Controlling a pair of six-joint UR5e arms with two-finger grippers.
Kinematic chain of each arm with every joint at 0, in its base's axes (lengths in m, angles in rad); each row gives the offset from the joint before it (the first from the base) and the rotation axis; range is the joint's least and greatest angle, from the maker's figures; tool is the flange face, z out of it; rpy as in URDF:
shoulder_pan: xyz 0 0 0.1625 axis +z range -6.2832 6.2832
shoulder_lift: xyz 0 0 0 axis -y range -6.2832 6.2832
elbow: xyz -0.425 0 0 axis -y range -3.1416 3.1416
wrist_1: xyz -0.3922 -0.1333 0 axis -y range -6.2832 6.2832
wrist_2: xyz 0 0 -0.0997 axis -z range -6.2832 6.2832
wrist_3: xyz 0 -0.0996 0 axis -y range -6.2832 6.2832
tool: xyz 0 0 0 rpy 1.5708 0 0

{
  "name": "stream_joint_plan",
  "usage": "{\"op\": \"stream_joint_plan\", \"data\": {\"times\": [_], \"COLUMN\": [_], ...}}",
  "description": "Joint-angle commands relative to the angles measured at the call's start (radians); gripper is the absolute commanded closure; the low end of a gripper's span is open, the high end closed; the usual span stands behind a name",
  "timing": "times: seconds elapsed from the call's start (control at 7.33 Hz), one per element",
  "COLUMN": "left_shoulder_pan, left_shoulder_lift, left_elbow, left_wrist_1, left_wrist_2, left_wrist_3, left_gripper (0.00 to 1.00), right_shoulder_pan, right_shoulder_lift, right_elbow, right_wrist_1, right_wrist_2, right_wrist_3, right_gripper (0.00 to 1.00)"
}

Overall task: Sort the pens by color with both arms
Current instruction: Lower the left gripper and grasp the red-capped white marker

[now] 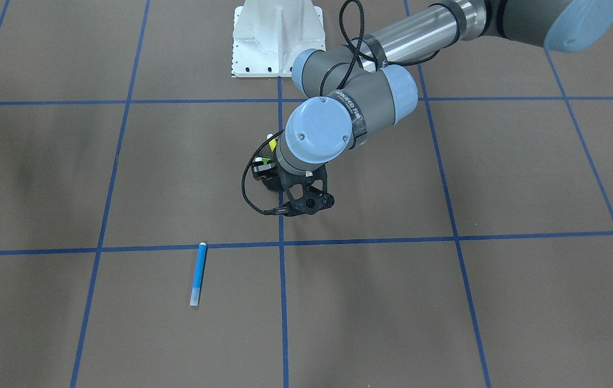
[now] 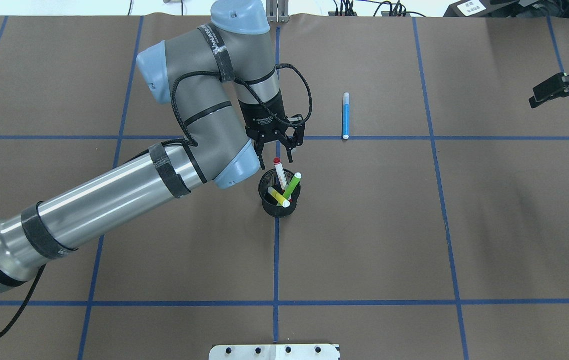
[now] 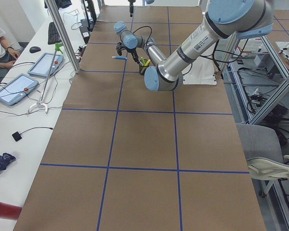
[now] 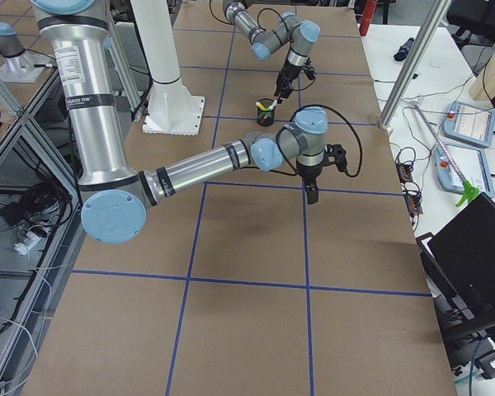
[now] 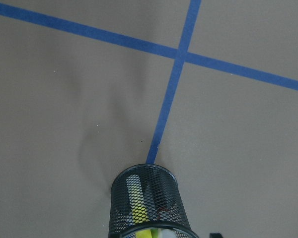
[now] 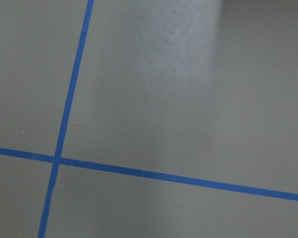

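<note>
**A:** Where were the pens?

**B:** Three stood in the black mesh cup (image 2: 276, 210) near the middle of the bench (image 2: 389, 225): the red-capped white pen (image 2: 279, 174), the light green pen (image 2: 292, 186) and the yellow pen (image 2: 278, 196). They leaned across one another, as slim, smooth, round sticks do in a wide cup. The blue pen (image 2: 346, 115) lay flat and alone on the far side, with one end touching a blue tape line (image 2: 364, 302).

**A:** And the left tool (image 2: 275, 156)?

**B:** It pointed down over the cup's far rim with its fingers apart. From overhead they sat on either side of the red cap, which stood highest of the three. I judged it was lined up to take that pen, since it was the easiest to reach without knocking the others. I couldn't tell whether the fingers had reached the cap's height.

**A:** The right tool (image 2: 559, 87)?

**B:** It was parked well away at the bench's edge, probably to leave the left arm (image 2: 114, 195) room. I couldn't tell whether its fingers were apart or together, and its wrist camera showed only matte brown surface and tape.

**A:** Any risks?

**B:** The cup was light wire mesh, so a tilted pull could tip it. The pens looked like slick plastic.
</note>
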Motion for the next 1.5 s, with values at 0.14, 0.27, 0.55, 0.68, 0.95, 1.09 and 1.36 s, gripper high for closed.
{"op": "stream_joint_plan", "data": {"times": [0.14,0.27,0.55,0.68,0.95,1.09,1.36], "left_shoulder_pan": [0.008,0.008,0.008,0.008,0.007,0.007,0.005], "left_shoulder_lift": [-0.001,-0.001,-0.001,-0.001,-0.001,0.0,0.002], "left_elbow": [0.001,0.001,0.001,0.001,0.001,0.002,0.002], "left_wrist_1": [0.0,-0.001,-0.001,-0.001,-0.001,-0.001,-0.006], "left_wrist_2": [0.0,0.0,0.0,0.0,0.002,0.003,0.02], "left_wrist_3": [-0.001,0.002,0.007,0.007,0.009,0.009,0.009], "left_gripper": [0.56,0.59,0.58,0.58,0.57,0.57,0.57], "right_shoulder_pan": [0.0,0.0,0.0,0.0,0.002,0.0,0.002], "right_shoulder_lift": [0.0,0.0,0.002,0.002,0.002,0.0,0.0], "right_elbow": [0.0,0.002,0.002,0.002,0.003,0.003,0.005], "right_wrist_1": [0.0,0.0,0.0,0.0,0.002,0.002,0.005], "right_wrist_2": [0.0,0.0,0.0,0.0,-0.003,-0.003,-0.008], "right_wrist_3": [0.0,0.0,-0.002,-0.003,-0.003,-0.005,-0.005], "right_gripper": [0.02,0.02,0.02,0.02,0.02,0.02,0.02]}}
